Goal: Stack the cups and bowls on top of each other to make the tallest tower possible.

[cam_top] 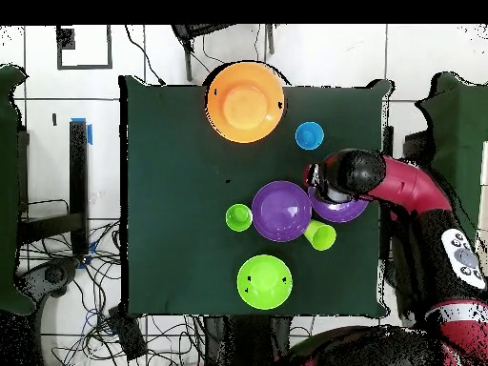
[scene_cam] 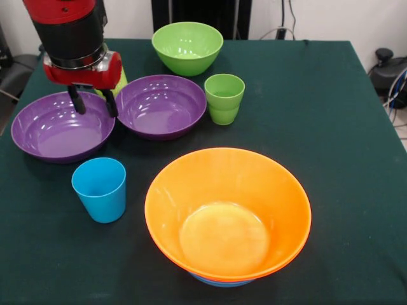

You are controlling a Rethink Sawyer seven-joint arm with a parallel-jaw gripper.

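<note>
Two purple bowls are observed side by side at the far left of the table (scene_cam: 356,127): the left purple bowl (scene_cam: 60,130) and the right purple bowl (scene_cam: 162,105), rims nearly touching. The gripper (scene_cam: 93,101) is held above the gap between them, fingers spread and nothing pinched; the left bowl's right rim lies directly below, so a short descent is judged sufficient. A yellow-green cup (cam_top: 321,234) is partly hidden behind the arm. The tower (scene_cam: 227,213), an orange bowl nested over a blue one, stands near and to the right. The sky blue cup (scene_cam: 100,189), ridged green cup (scene_cam: 224,97) and green bowl (scene_cam: 187,46) remain unstacked.
</note>
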